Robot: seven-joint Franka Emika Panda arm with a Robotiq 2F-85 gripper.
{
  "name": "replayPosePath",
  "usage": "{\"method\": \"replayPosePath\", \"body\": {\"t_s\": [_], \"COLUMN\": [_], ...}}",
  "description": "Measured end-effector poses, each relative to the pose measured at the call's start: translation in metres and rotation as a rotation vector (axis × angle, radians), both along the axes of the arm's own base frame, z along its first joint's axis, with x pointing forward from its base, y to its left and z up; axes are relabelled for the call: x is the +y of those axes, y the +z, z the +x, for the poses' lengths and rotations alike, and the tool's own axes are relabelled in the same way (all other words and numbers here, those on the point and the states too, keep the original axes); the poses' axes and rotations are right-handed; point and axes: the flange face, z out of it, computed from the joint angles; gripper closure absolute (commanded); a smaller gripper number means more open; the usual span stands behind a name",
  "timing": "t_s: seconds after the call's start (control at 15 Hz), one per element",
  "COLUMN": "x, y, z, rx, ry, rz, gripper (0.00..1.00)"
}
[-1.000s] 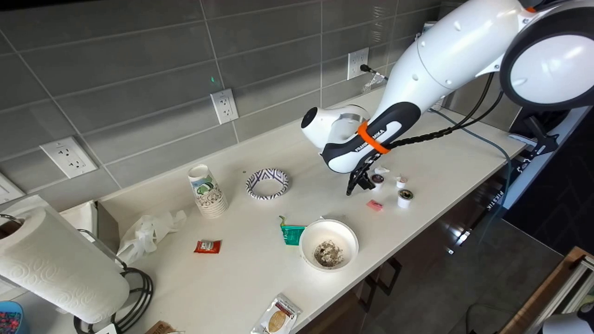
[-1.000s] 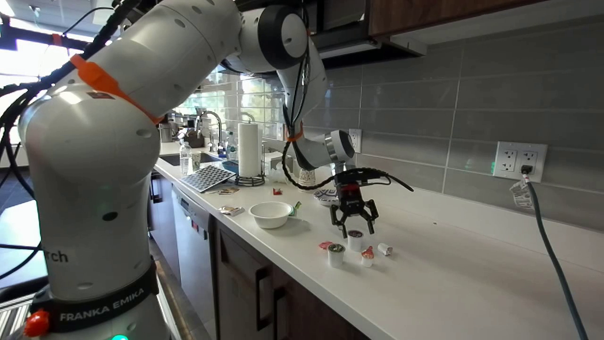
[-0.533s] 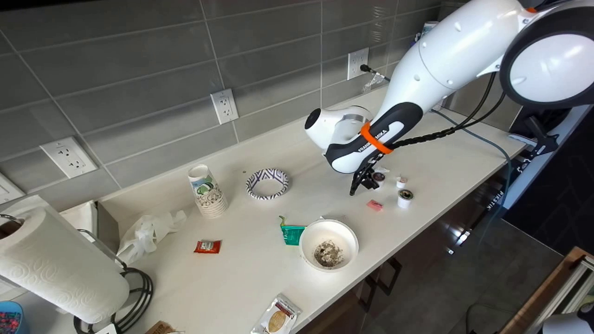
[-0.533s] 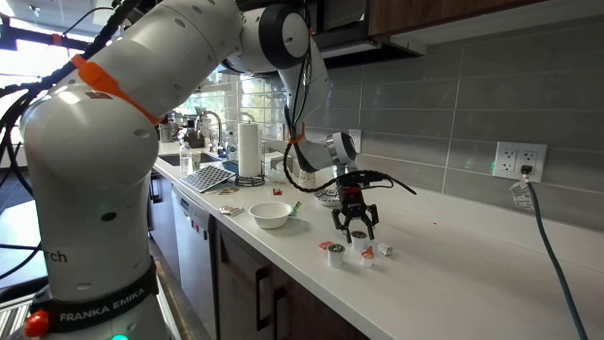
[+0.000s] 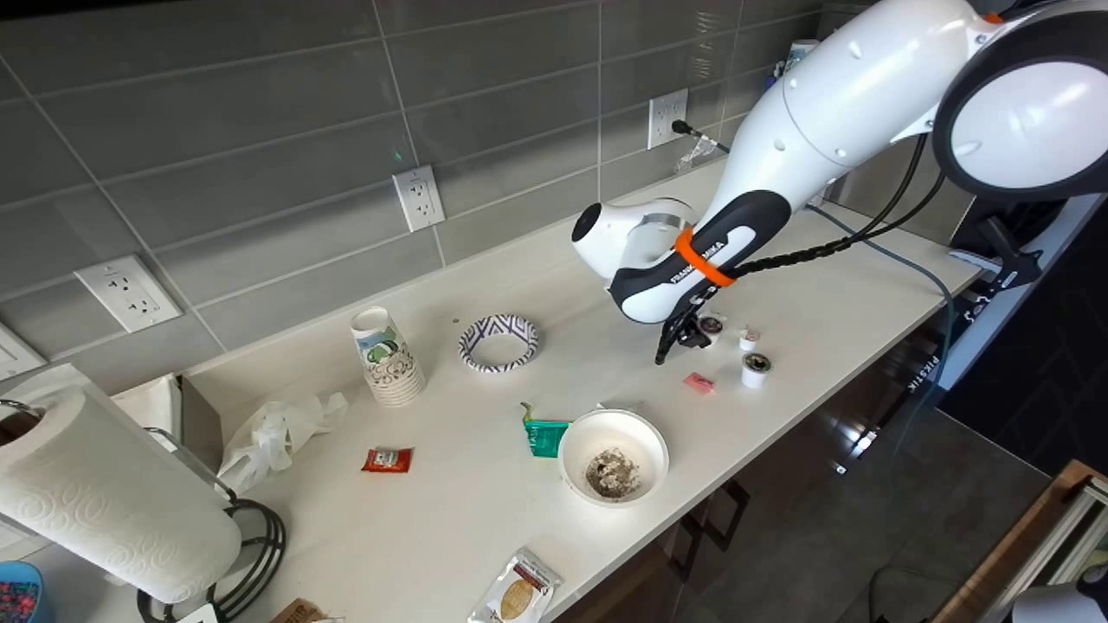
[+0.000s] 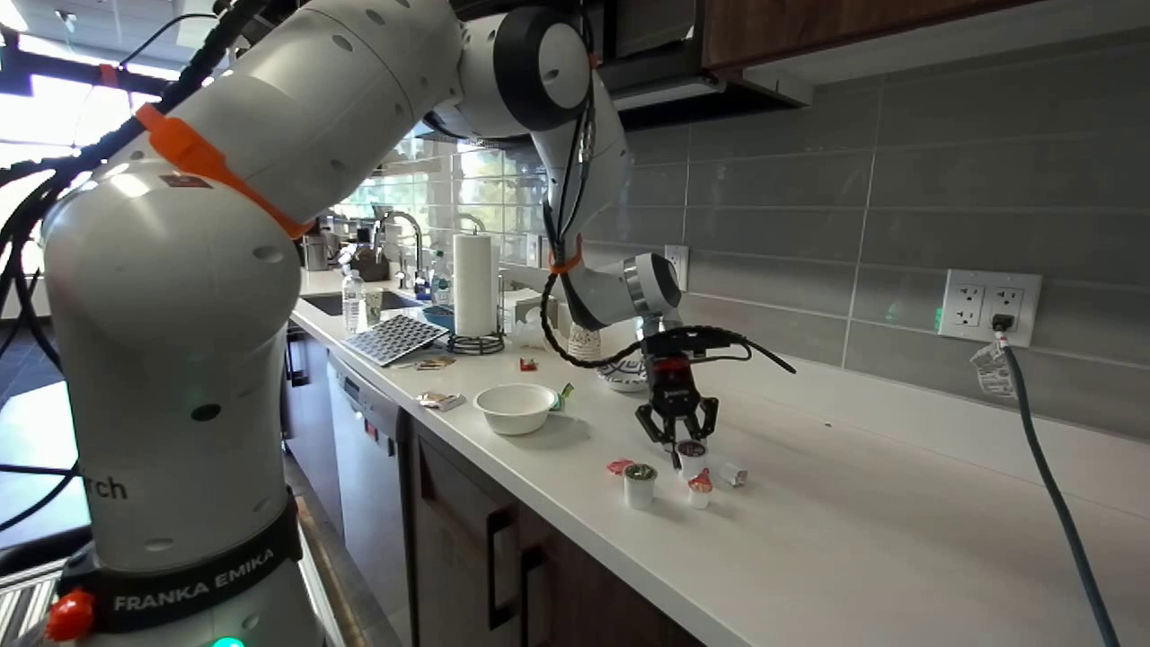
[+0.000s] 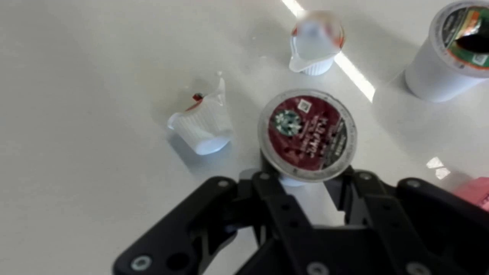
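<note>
On a pale kitchen counter (image 6: 809,530), a coffee pod (image 6: 693,465) stands upright, axis vertical, its round, maroon-printed lid (image 7: 307,131) facing up, near a tipped, ribbed cup (image 7: 204,126). The black gripper (image 7: 305,172) is part-closed, fingers (image 7: 273,191) flanking the pod; whether they grip it is unclear. Its lower body is mostly hidden.

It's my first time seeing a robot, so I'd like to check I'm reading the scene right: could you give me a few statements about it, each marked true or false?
1. The end effector is at the maroon-lidded pod. True.
2. The white bowl is empty. False: the white bowl holds a crumbly greyish mix.
3. The green-lidded pod stands upright. True.
4. The small white cup left of the maroon-lidded pod in the wrist view stands upright. False: that small white cup lies on its side.
5. A black plug sits in a wall outlet. True.
</note>
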Motion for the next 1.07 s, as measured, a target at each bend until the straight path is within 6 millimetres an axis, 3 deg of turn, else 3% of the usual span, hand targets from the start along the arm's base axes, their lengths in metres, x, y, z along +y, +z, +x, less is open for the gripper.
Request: {"method": "replayPosePath", "body": {"t_s": [0.47, 1.07], "x": [-0.0034, 0.0062], "y": [0.0008, 0.0071], "z": [-0.0016, -0.0008], "rx": [0.014, 0.002], "ry": [-0.015, -0.021], "rz": [-0.012, 0.002], "gripper": [0.94, 0.94]}}
